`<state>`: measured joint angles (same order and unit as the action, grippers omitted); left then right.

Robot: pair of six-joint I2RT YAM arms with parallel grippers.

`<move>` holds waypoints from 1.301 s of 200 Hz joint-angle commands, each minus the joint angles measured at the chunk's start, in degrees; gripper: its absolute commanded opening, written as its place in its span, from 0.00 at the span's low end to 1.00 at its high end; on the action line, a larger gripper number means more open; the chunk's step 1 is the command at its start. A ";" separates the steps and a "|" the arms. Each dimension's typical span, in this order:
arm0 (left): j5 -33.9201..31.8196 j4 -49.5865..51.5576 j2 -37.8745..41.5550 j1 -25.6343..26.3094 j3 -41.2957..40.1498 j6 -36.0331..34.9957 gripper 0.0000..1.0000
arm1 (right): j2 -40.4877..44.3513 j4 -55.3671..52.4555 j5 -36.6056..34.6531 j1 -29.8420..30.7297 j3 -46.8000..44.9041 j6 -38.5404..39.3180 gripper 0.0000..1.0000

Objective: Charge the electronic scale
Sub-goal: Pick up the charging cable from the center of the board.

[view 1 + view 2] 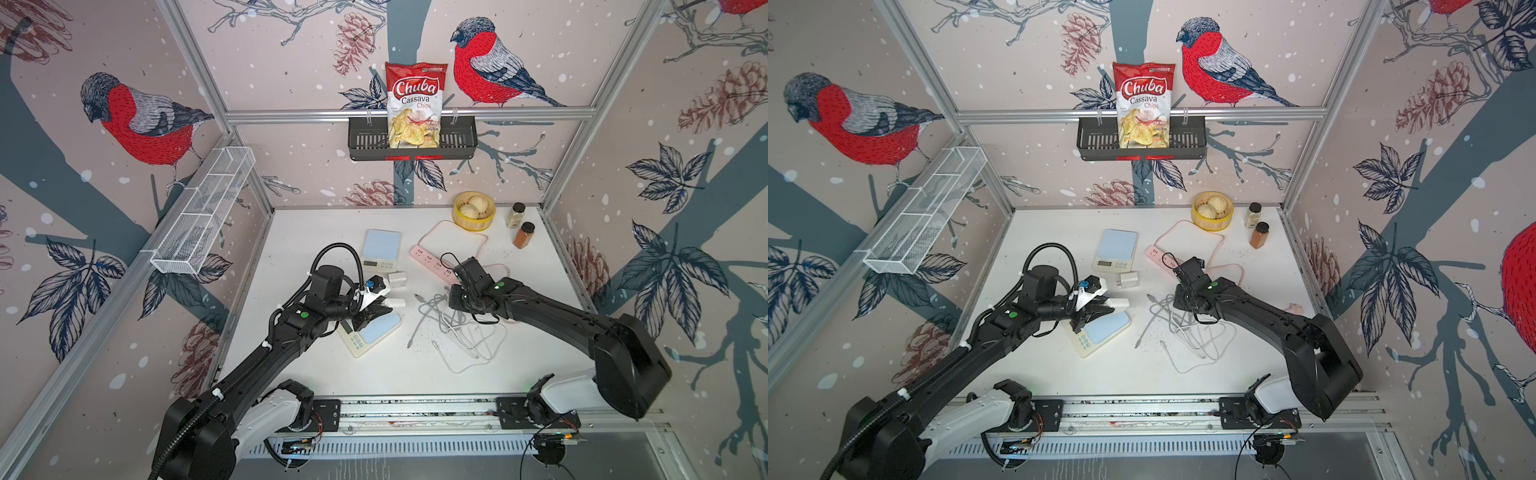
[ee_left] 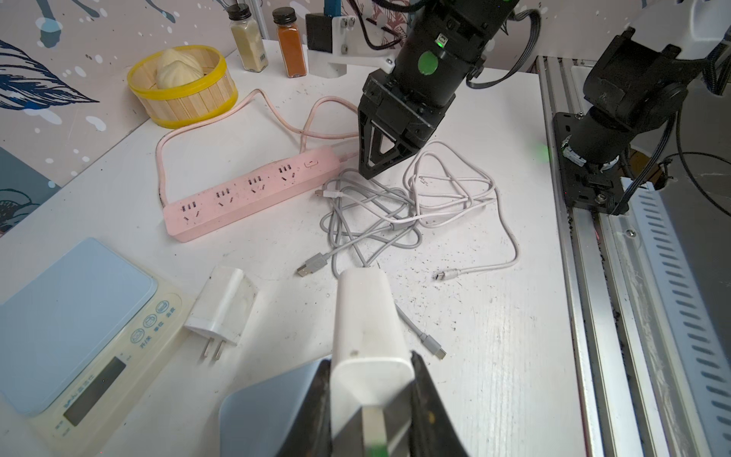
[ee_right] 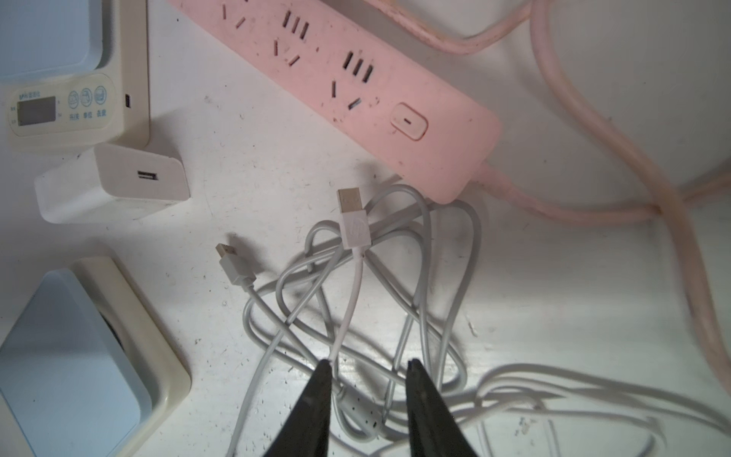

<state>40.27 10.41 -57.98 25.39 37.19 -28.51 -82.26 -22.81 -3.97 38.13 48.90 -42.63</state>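
While left gripper (image 2: 371, 358) clamps adapter (image 2: 364, 312), right gripper (image 3: 368, 361) hangs over cable tangle (image 3: 356, 316), jaws apart
USB plug (image 3: 353, 215) lies just ahead of it, long axis pointing away; right arm nearer

I see a white charger (image 2: 368, 336) of smooth, faintly glossy plastic, a pink power strip (image 2: 253, 194) in matt plastic, smooth grey-white cables (image 2: 389, 227), a wooden-slat steamer basket (image 2: 190, 101), and a matt white table (image 2: 506, 356) flecked with dark grit.
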 commanded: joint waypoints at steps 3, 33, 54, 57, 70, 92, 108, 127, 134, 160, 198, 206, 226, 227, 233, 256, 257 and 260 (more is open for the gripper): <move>0.60 -1.62 -0.12 0.02 -0.06 -0.76 0.00 | -1.60 8.85 6.72 -1.69 -1.02 -1.27 0.33; 0.92 -1.81 -0.46 0.01 -0.04 -0.93 0.00 | -4.30 10.82 9.10 -3.22 -1.10 -0.61 0.34; 1.21 -1.80 -0.73 0.00 0.03 -1.18 0.00 | -5.33 12.30 9.90 -4.98 -1.95 -0.88 0.36; 1.21 -1.80 -0.81 0.01 0.00 -1.19 0.00 | -5.45 12.79 10.32 -5.23 -2.20 -0.88 0.37; 1.30 -1.81 -0.99 0.01 0.03 -1.28 0.00 | -5.93 14.97 12.34 -6.55 -3.01 -0.96 0.37; 1.22 -1.76 -1.34 0.01 0.08 -1.46 0.00 | -7.28 17.68 15.28 -7.80 -3.19 -0.70 0.37; 1.21 -1.76 -1.53 0.01 0.07 -1.54 0.00 | -8.71 18.50 16.63 -7.88 -2.56 -0.53 0.37; 1.23 -1.71 -1.70 0.01 0.16 -1.63 0.00 | -10.42 18.59 16.99 -7.86 -1.97 -0.17 0.36; 1.22 -1.76 -1.77 0.01 0.13 -1.63 0.00 | -10.87 18.68 16.98 -7.90 -1.88 -0.13 0.36; 1.19 -1.65 -1.86 0.04 0.05 -1.72 0.00 | -12.44 18.68 16.71 -8.49 -1.82 -0.08 0.35; 1.14 -1.57 -1.88 0.01 0.04 -1.90 0.00 | -12.67 18.04 14.91 -8.77 -1.28 0.99 0.29; 1.14 -1.57 -1.97 0.01 0.02 -1.98 0.00 | -12.68 17.58 14.34 -8.72 -1.02 1.46 0.29; 1.21 -1.53 -1.97 0.01 0.06 -2.07 0.00 | -12.95 16.70 13.77 -8.68 -0.24 2.66 0.29; 1.17 -1.54 -1.97 -0.03 0.07 -2.07 0.00 | -12.98 16.59 13.75 -8.73 -0.23 2.69 0.29; 1.14 -1.56 -2.04 0.02 0.03 -2.15 0.00 | -13.08 16.42 13.56 -8.62 0.08 3.02 0.29; 1.13 -1.47 -2.05 0.01 0.00 -2.30 0.00 | -13.82 15.94 13.11 -8.50 0.75 4.02 0.29; 1.13 -1.46 -2.05 0.01 -0.01 -2.32 0.00 | -13.86 15.90 13.11 -8.46 0.80 4.04 0.29; 1.13 -1.45 -2.03 0.01 -0.07 -2.26 0.00 | -14.01 15.79 13.11 -8.50 0.88 4.05 0.29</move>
<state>40.40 10.26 -60.03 25.39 37.12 -29.98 -95.55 -5.67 10.48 29.52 49.12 -40.42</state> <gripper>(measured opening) 0.241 0.293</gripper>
